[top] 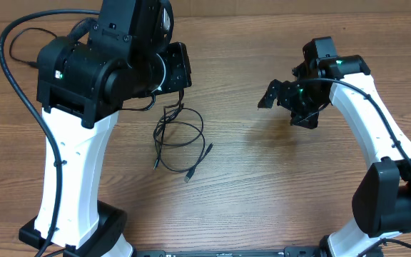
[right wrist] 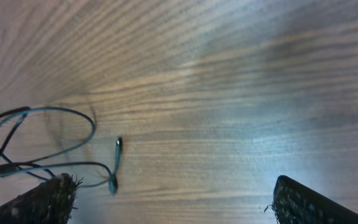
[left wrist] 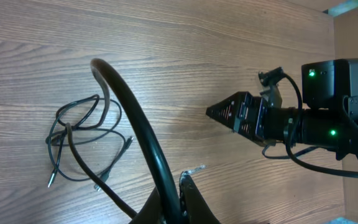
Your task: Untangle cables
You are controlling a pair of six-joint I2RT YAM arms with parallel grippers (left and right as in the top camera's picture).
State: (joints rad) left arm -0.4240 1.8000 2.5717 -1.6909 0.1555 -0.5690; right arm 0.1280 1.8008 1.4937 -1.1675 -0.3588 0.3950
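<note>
The right claw (right wrist: 173, 190) is wide open, and there is nothing between its two fingers. Its own view shows only bare wood under it. The cables (right wrist: 42, 143) lie off toward its left finger, not under it.

The left claw (top: 175, 70) is much nearer to them. From above, the top of the loose bundle sits just beside it. That claw is closed, and a thick black cable (left wrist: 132, 124) crosses its view. The claw holds a cord.

The bundle's long way runs from the left claw toward the robot's side of the table. It ends in small plug tips (top: 188, 173). So the left arm already has a grip, and the right arm would need to reach across.

The cables hang from the left claw over a brown wooden table (top: 262, 193). Little of the room shows past the table.
</note>
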